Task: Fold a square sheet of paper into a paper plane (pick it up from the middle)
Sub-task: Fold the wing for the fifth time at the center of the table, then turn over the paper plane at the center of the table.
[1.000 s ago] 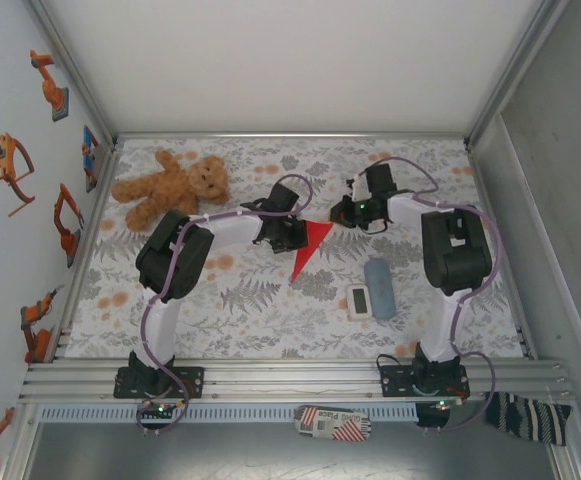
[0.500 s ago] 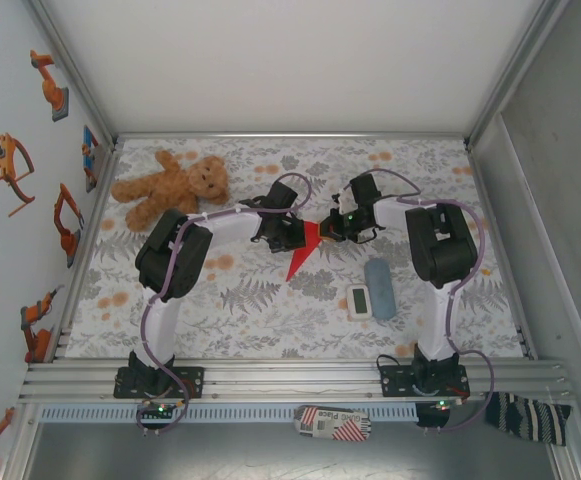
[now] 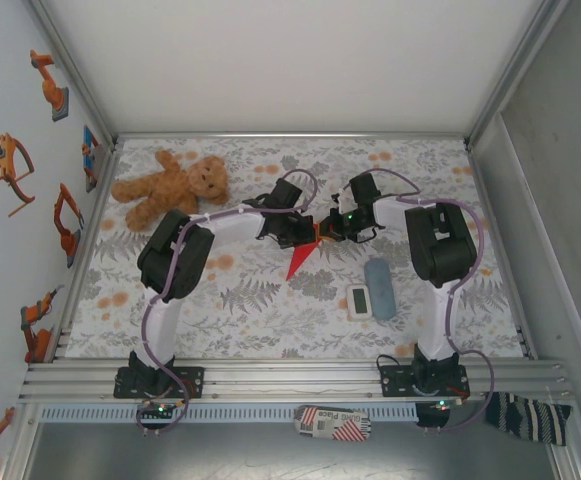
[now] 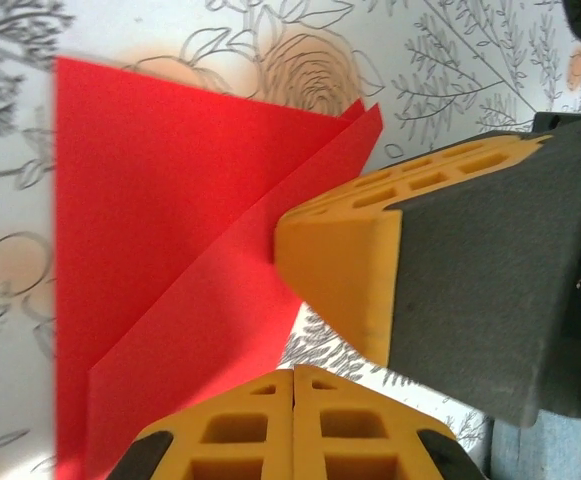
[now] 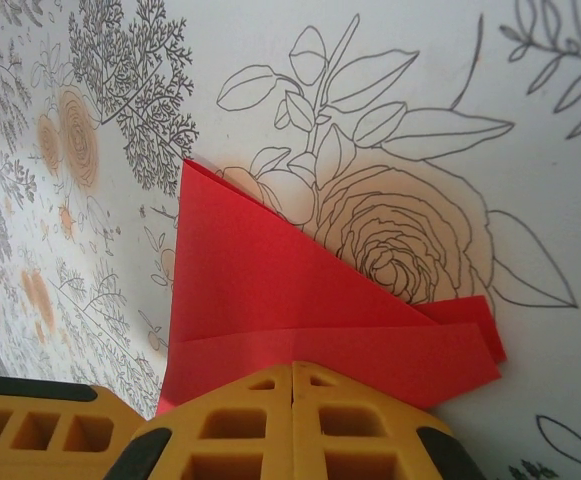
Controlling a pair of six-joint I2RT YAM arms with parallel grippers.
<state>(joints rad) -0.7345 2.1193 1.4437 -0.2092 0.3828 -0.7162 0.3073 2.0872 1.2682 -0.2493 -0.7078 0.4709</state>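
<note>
your left gripper [image 3: 298,232] and right gripper [image 3: 330,230] meet, both jaws closed tight, tips on the square sheet of paper [image 3: 298,258], a folded triangle at the middle of the table [image 3: 250,310], likely pinning its layers so 1 crease sets flat.

The right gripper [image 3: 330,230] has swung in from beyond the bright red folded paper sheet [image 3: 296,262] and now sits over its far end. The left gripper [image 3: 305,233] has edged toward it, so the two nearly meet. Less red shows, just a narrow near-side point. The right arm [image 3: 435,245] has drawn inward.
</note>
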